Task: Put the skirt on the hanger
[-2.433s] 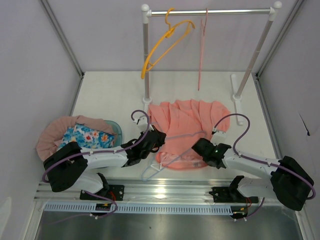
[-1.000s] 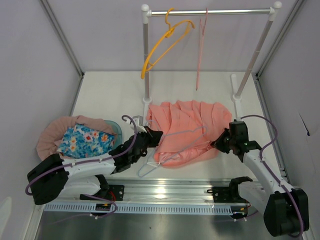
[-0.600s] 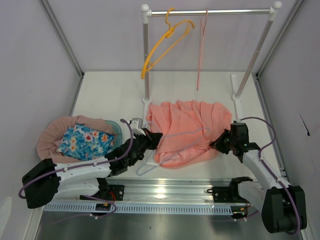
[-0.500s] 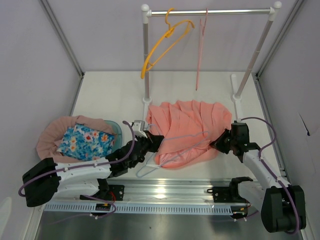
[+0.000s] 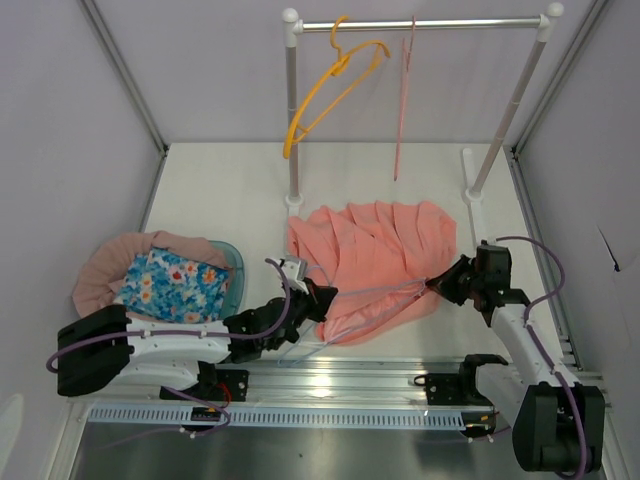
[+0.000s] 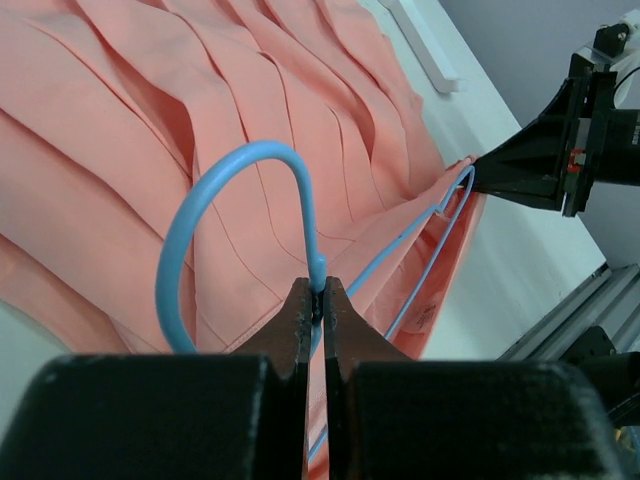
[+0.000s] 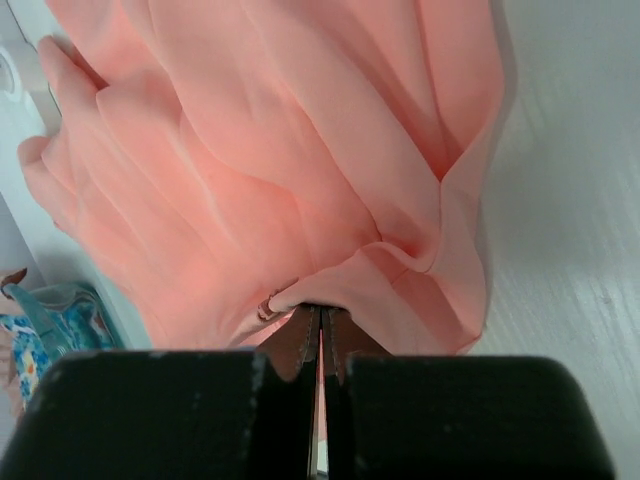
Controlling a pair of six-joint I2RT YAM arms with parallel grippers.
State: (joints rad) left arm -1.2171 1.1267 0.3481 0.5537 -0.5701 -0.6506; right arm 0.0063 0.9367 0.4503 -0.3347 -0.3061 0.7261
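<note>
I have the left gripper pinched on the neck of the light-blue wire hanger, just under its hook. The hanger's long axis runs away from that grip toward the right gripper, the nearer arm to its far tip, whose jaws press together on the edge of the coral pleated fabric skirt. The skirt lies spread and rumpled on the white table between both arms, under the wire.

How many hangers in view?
3. An orange hanger and a pink hanger hang on the rail; a blue hanger lies on the skirt, its hook pinched in the left gripper. None seems hidden.
</note>
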